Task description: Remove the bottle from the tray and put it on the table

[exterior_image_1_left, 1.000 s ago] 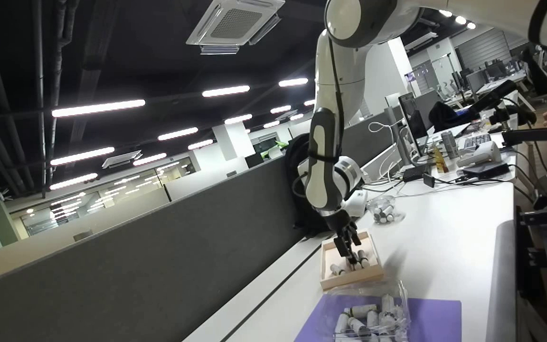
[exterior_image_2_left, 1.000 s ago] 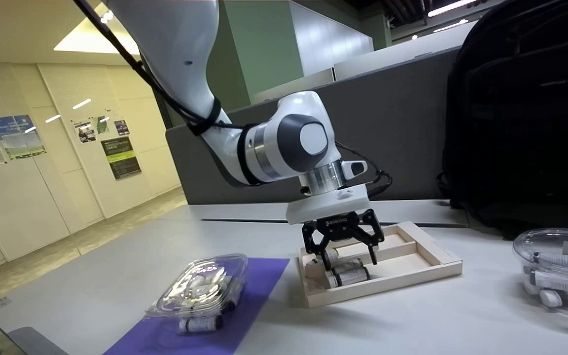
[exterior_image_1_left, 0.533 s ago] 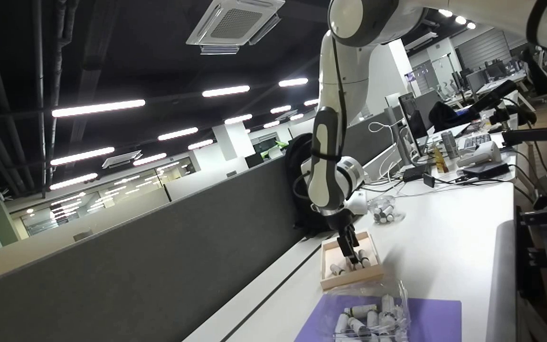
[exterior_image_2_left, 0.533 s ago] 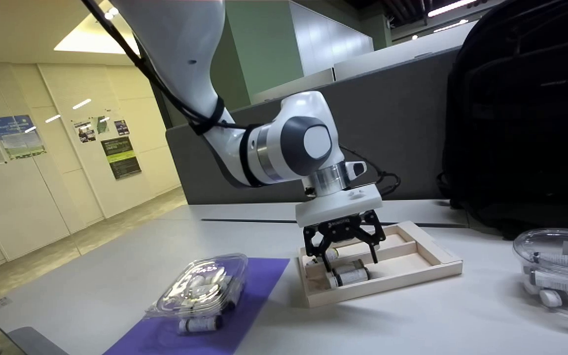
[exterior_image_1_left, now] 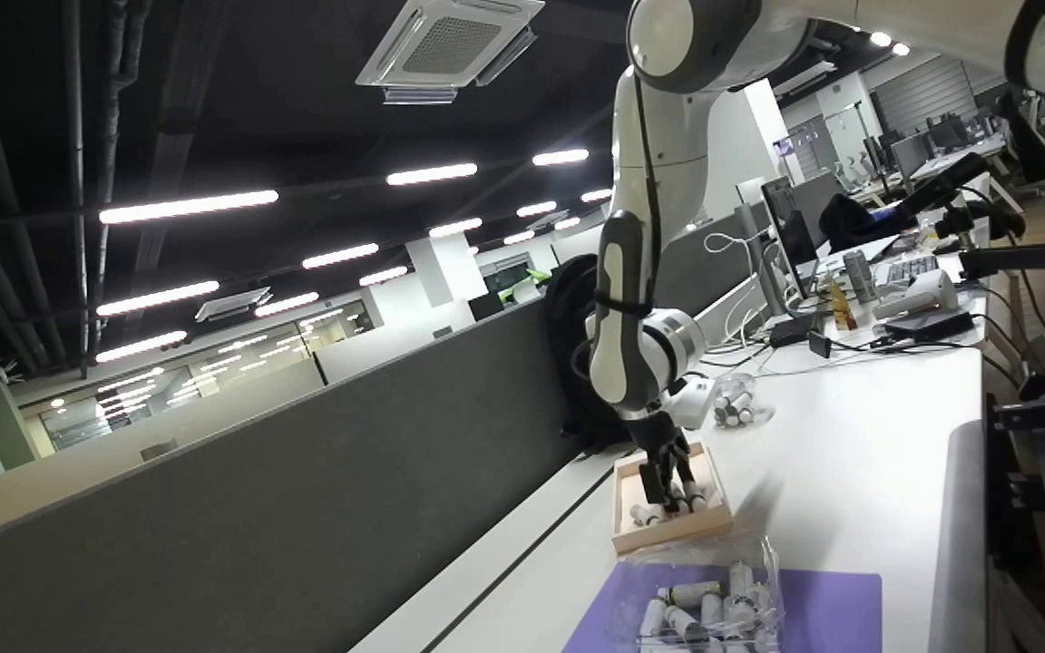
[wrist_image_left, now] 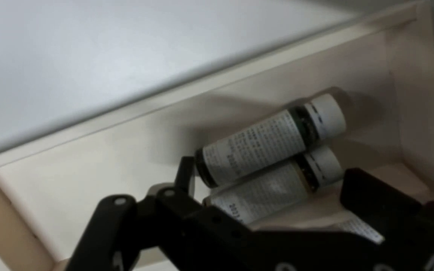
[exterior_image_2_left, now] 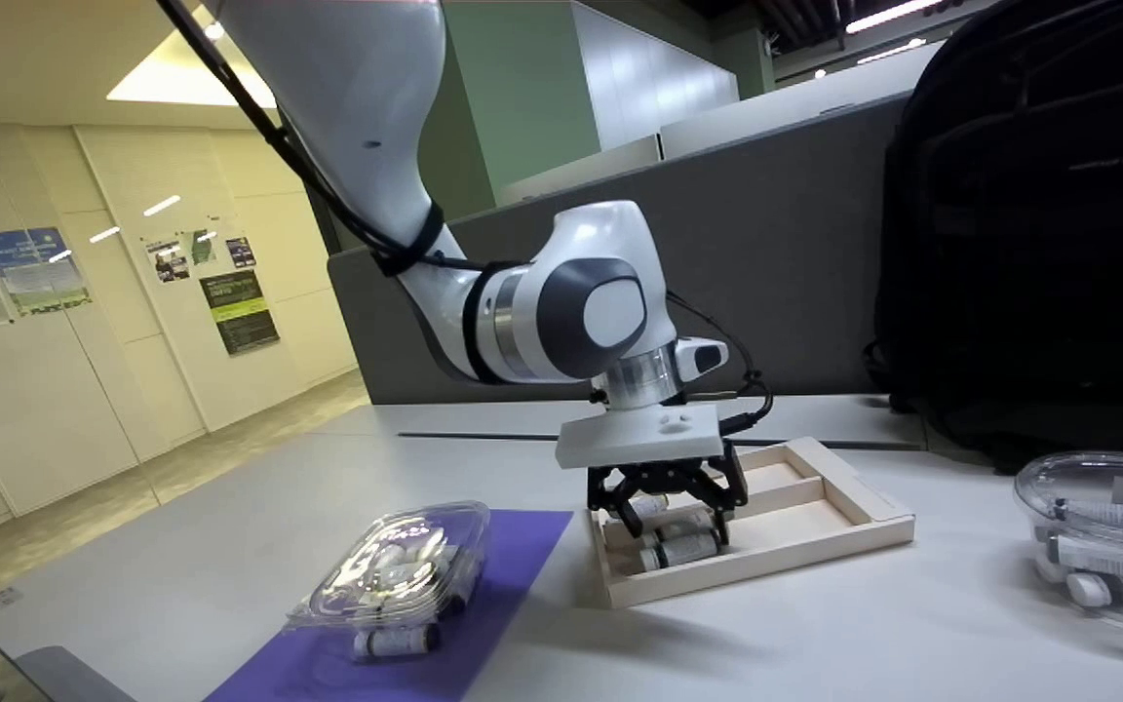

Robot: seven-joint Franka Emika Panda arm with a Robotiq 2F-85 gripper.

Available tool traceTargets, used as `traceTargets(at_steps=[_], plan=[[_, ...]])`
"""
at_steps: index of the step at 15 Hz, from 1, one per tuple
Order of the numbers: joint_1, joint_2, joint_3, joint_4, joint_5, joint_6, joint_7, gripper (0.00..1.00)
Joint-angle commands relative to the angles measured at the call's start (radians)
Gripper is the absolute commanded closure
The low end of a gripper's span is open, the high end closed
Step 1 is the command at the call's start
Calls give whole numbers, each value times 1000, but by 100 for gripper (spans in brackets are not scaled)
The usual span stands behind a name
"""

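Table point(exterior_image_1_left: 849, 472): smooth and white, a dark seam point(exterior_image_2_left: 484, 437) running along it.
Tray point(exterior_image_2_left: 776, 562): pale wood, rectangular, lying flat.
Mat point(exterior_image_1_left: 831, 608): purple, flat, just beside the tray.
Tub point(exterior_image_2_left: 1059, 478): round, clear, on the tray's opposite side from the mat.
Backpack point(exterior_image_2_left: 1029, 244): black, upright, behind the tub in an exterior view.
Black box point(exterior_image_1_left: 791, 330): beyond the tub in an exterior view.

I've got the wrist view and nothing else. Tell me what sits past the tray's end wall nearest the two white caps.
Observer: In both exterior views, a clear plastic box of more bottles sits out there, on a purple mat.
Operator: Now give me what's past the opposite end.
Observer: A round clear tub holding other bottles stands on the table that way, beyond the tray.
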Motion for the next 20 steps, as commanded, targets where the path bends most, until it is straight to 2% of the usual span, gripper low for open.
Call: traceTargets(at_steps=[1, 6, 7, 9, 17, 18, 20], plan=[[-30, -6, 26, -23, 48, 26, 64, 0], [-42, -14, 32, -42, 72, 47, 68, 0], [-46, -15, 34, -44, 77, 50, 68, 25], [-45, -16, 29, -47, 78, 55, 78, 33], [-34, -47, 10, -54, 73, 74, 105, 88], [-33, -52, 7, -57, 72, 78, 110, 93], [-31, -66, 3, -67, 69, 83, 113, 94]])
